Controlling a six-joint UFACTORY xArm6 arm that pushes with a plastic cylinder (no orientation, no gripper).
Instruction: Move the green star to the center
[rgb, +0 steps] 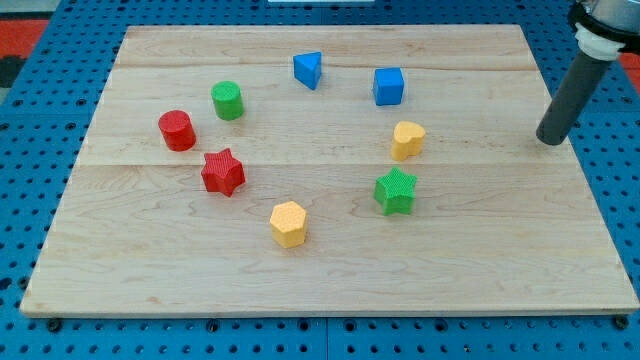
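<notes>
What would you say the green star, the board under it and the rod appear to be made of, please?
The green star looks like matte plastic, possibly 3D-printed: fine ridges line its top. The board looks like pale, unvarnished or lightly finished wood, with grain streaks and plank seams. The rod looks like smooth, dark, matte plastic or rubber-coated metal, which one I cannot tell; my tip rests at the view's right, well clear of the blocks.
</notes>
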